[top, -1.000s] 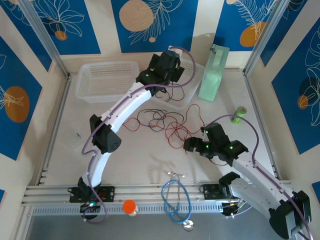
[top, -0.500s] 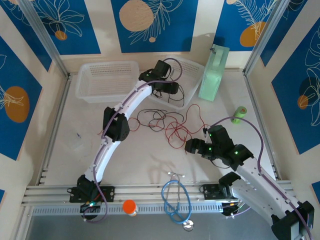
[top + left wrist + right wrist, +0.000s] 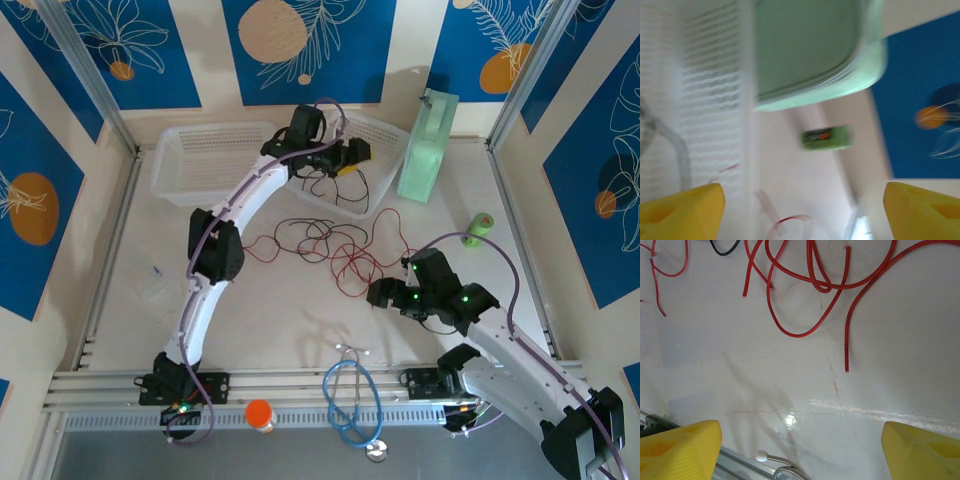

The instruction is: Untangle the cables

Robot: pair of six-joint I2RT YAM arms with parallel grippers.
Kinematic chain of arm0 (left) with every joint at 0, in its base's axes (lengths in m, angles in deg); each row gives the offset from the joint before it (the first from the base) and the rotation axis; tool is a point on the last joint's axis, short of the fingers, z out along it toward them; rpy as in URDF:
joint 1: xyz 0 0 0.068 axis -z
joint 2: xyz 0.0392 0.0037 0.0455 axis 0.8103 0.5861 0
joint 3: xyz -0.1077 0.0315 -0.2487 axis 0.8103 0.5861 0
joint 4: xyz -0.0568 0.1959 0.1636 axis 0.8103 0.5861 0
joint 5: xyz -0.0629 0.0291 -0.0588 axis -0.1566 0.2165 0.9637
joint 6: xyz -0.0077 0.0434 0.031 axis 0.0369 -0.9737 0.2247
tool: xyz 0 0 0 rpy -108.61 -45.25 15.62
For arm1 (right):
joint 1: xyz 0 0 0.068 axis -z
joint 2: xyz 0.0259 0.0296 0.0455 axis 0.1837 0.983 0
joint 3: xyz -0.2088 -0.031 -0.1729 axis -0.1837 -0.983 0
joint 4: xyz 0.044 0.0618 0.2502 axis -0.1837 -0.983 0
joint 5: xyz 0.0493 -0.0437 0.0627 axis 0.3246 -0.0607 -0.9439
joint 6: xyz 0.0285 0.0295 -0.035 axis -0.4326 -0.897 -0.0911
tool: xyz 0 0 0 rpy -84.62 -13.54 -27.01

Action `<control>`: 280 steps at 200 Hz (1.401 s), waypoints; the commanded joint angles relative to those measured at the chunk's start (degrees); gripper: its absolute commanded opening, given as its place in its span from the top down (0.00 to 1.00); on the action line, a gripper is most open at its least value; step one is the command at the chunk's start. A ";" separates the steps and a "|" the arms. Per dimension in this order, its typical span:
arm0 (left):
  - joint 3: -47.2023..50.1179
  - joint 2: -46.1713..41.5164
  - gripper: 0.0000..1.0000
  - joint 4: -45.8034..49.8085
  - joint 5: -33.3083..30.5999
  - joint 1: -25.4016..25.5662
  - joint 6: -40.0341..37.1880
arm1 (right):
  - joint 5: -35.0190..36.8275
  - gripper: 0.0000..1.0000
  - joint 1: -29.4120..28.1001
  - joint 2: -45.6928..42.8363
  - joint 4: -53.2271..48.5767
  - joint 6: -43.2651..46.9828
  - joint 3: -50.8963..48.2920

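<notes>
Left gripper (image 3: pixel 360 153), having swung rightward above the right basket (image 3: pixel 388 140), is hovering wide open and empty. One black cable (image 3: pixel 352 190) is lying inside that basket, apparently freed. Right gripper (image 3: pixel 378 292) is hovering wide open and empty, just beside the remaining cables (image 3: pixel 325 243), which are lying tangled mid-table. Counted: two baskets, one tangle; strands uncountable.
</notes>
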 commanded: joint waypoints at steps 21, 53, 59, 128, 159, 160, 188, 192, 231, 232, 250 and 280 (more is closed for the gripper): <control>5.15 3.45 0.20 -56.99 9.26 -1.48 46.97 | -0.86 0.16 -0.30 -1.90 -0.66 0.69 0.66; 1.57 4.25 0.23 -60.25 7.93 -1.00 51.14 | -0.76 0.16 -0.30 -2.01 -0.83 0.89 0.66; 2.38 2.83 0.23 -57.79 8.08 -0.98 48.47 | -0.68 0.16 -0.30 -2.04 -0.84 0.94 0.66; 6.91 -19.11 0.16 -0.76 -10.39 -1.26 -1.86 | -0.08 0.16 0.05 -1.87 -1.23 1.31 0.66; 10.72 -29.51 0.16 16.74 -32.62 -1.26 -13.16 | 0.37 0.16 0.48 -1.74 -1.74 1.75 0.53; 10.99 -29.82 0.16 17.19 -33.35 -1.30 -13.36 | 0.37 0.16 0.48 -1.74 -1.73 1.75 0.51; 17.98 -37.91 0.19 27.26 -48.63 -1.86 -18.28 | 0.21 0.16 0.99 -1.67 -1.60 2.17 0.48; 19.13 -38.85 0.19 28.30 -50.23 -2.02 -18.73 | 0.20 0.16 1.10 -1.65 -1.50 2.14 0.42; 36.61 -47.36 0.25 33.26 -51.89 -7.45 -20.47 | -0.73 0.16 1.87 -0.62 -0.49 2.76 0.39; 37.15 -47.49 0.25 33.27 -51.78 -7.65 -20.49 | -0.70 0.16 1.84 -0.56 -0.49 2.78 0.39; 45.92 -50.18 0.27 33.25 -50.27 -10.45 -20.68 | -0.86 0.16 1.98 -0.11 -0.25 3.09 0.66; 58.10 -53.27 0.30 30.15 -51.02 -14.07 -19.66 | -1.08 0.17 2.07 -0.22 -0.18 3.16 0.64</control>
